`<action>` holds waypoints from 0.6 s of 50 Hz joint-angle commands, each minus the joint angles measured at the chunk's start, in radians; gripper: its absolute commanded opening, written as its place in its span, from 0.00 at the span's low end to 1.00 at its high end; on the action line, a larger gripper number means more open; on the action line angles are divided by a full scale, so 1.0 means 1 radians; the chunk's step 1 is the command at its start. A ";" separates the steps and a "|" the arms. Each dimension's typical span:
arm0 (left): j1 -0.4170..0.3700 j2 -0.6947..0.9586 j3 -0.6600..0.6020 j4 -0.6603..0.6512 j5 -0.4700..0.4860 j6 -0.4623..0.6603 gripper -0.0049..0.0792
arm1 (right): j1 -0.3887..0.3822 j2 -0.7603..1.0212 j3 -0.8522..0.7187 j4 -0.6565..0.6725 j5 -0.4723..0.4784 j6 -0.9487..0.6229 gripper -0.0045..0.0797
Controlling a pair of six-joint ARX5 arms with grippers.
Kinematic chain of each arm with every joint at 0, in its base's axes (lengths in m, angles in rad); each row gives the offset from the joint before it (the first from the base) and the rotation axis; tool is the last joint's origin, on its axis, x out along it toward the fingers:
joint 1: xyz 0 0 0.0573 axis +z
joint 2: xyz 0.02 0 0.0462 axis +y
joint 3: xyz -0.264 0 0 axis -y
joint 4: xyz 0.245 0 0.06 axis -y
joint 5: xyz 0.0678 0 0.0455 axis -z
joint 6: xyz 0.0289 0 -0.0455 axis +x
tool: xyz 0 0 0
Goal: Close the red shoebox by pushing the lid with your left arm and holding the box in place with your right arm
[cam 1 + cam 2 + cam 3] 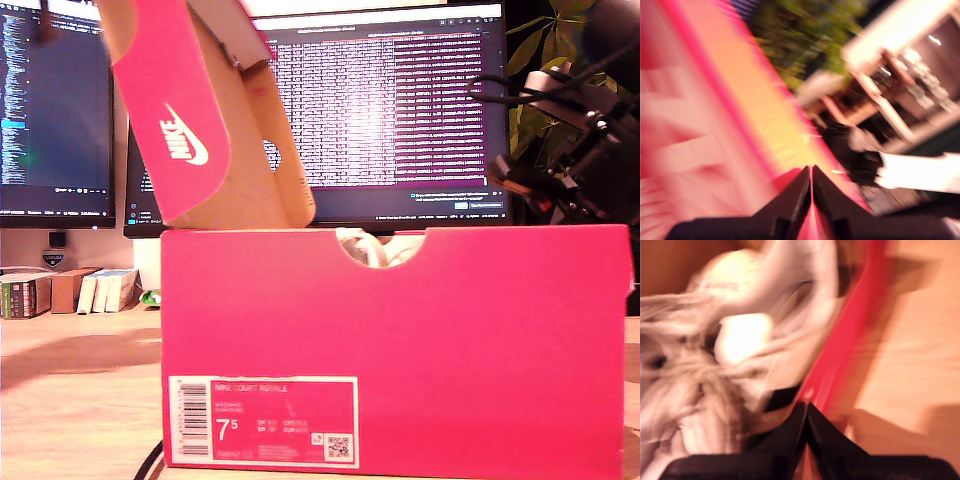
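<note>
The red shoebox (400, 330) fills the front of the exterior view, label facing the camera. Its lid (190, 130) with the white swoosh stands raised and tilted at the exterior view's upper left. White shoes (375, 248) show through the notch. The first wrist view is blurred: my first gripper (811, 170) is shut, its tips against the pink lid (715, 125). My second gripper (806, 406) is shut at the top edge of the red box wall (845, 340), with white shoes (740, 340) inside. My second arm (565, 165) hangs black above the box at the exterior view's right.
Two lit monitors (400, 110) (55, 110) stand behind the box. A plant (540, 60) is at the exterior view's upper right. Small books (70, 290) sit on the wooden table (80, 400) at its left. A black cable (150, 462) runs by the box's lower corner.
</note>
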 commanded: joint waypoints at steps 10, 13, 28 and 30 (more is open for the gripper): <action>-0.123 0.008 0.104 0.029 -0.010 0.058 0.04 | -0.151 -0.051 0.071 -0.073 0.172 -0.109 0.04; -0.118 -0.014 0.105 -0.033 -0.084 0.107 0.04 | -0.177 -0.076 0.080 -0.084 0.171 -0.121 0.04; 0.125 -0.018 0.105 -0.520 -0.518 0.391 0.04 | -0.154 -0.129 0.101 -0.180 0.122 -0.141 0.04; 0.139 -0.016 0.105 -0.560 -0.558 0.422 0.04 | -0.141 -0.129 0.101 -0.187 0.122 -0.141 0.04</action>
